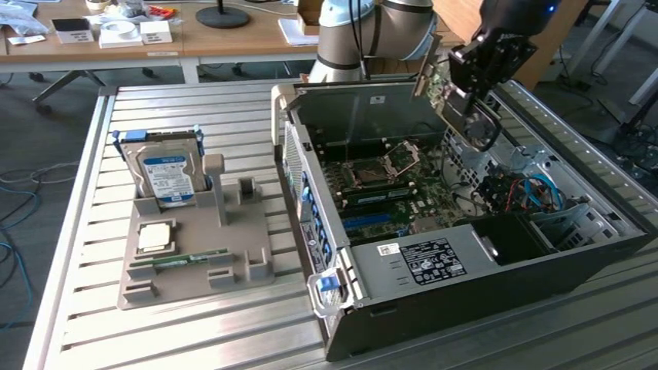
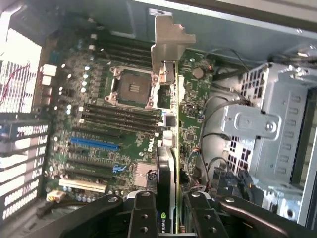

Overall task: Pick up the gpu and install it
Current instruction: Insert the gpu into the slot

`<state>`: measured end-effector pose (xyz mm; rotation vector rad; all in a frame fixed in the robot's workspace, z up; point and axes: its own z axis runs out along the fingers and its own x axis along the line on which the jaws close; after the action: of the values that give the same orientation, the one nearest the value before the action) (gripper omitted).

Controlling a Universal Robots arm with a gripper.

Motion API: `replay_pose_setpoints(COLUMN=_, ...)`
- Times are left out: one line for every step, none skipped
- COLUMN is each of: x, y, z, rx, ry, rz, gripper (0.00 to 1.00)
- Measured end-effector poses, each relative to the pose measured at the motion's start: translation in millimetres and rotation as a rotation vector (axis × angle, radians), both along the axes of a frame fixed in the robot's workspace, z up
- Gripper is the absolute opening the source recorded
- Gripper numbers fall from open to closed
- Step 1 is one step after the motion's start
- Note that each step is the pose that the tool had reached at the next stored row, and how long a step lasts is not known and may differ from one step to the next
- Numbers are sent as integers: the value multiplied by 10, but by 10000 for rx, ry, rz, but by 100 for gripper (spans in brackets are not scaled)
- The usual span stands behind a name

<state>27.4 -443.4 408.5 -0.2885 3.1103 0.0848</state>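
You can read the green Nvidia mark on the gpu (image 2: 167,168) close to the fingers, and "DELL" is printed in white on the motherboard (image 2: 99,124) beyond it. Your gripper (image 2: 171,210) is pinching the gpu edge-on between its fingers, the card's silver bracket (image 2: 168,39) at the far end. In the exterior view the clamped card hangs over the open computer case (image 1: 463,293), above the board.
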Motion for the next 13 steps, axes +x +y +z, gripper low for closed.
replay_pose_setpoints(x=0, y=0, z=-2, rx=0, ry=-1, rz=179, gripper=27)
replay_pose_setpoints(x=0, y=0, z=-5, rx=-1, ry=0, rz=550, gripper=27)
replay_pose_setpoints(x=0, y=0, z=-6, rx=-1, ry=-1, rz=729, gripper=27)
replay_pose_setpoints(x=0, y=0, z=-8, rx=-2, ry=-1, rz=910, gripper=27)
replay_pose_setpoints(x=0, y=0, z=-9, rx=-2, ry=0, rz=1089, gripper=27)
replay_pose_setpoints(x=0, y=0, z=-11, rx=-2, ry=-1, rz=1270, gripper=27)
replay_pose_setpoints(x=0, y=0, z=-12, rx=-2, ry=-1, rz=1460, gripper=27)
replay_pose_setpoints(x=0, y=0, z=-14, rx=-3, ry=-1, rz=1640, gripper=27)
replay_pose_setpoints(x=0, y=0, z=-15, rx=-3, ry=0, rz=1820, gripper=27)
replay_pose_setpoints(x=0, y=0, z=-17, rx=-3, ry=-1, rz=2004, gripper=27)
replay_pose_setpoints(x=0, y=0, z=-18, rx=-4, ry=-1, rz=2185, gripper=27)
replay_pose_setpoints(x=0, y=0, z=-20, rx=-4, ry=0, rz=2364, gripper=27)
replay_pose_setpoints(x=0, y=0, z=-21, rx=-4, ry=0, rz=2545, gripper=27)
